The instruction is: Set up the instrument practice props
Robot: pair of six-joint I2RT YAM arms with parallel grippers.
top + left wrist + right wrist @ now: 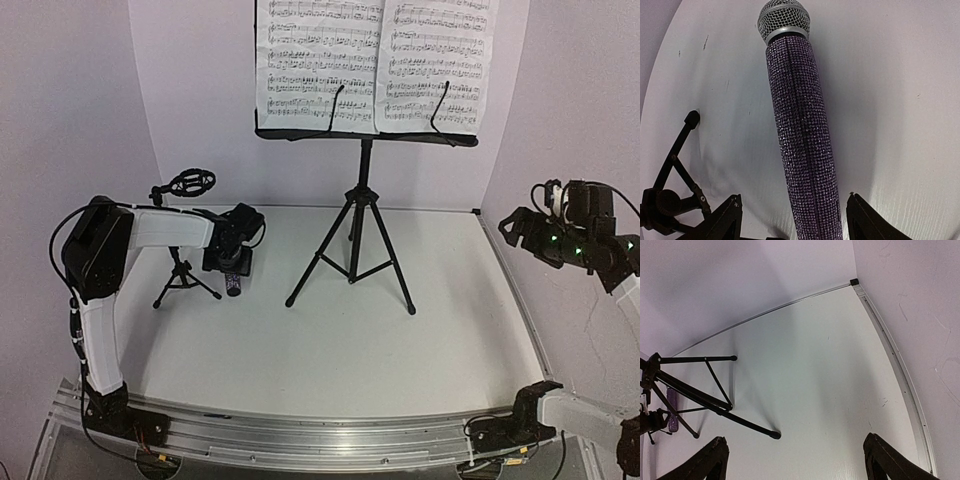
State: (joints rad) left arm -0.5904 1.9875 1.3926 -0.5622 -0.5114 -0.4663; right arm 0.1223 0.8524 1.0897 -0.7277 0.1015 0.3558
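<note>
The black tripod music stand point(358, 215) stands at the back centre, and its desk point(366, 136) holds two white music sheets point(318, 60) point(440, 55). The small black mic stand point(180, 272) stands at the left with an empty clip point(190, 183) on top. The glittery purple microphone point(802, 140) lies on the table just right of that stand; it also shows in the top view point(233, 286). My left gripper point(793, 197) is open, with its jaws on either side of the microphone's body and gaps showing on both sides. My right gripper point(795, 439) is open and empty, held high at the right.
A mic stand leg point(675, 152) lies close to the left of the microphone. The music stand's legs point(715, 405) spread over the middle of the table. A metal rail point(900, 375) edges the table on the right. Lilac walls close in the back and sides.
</note>
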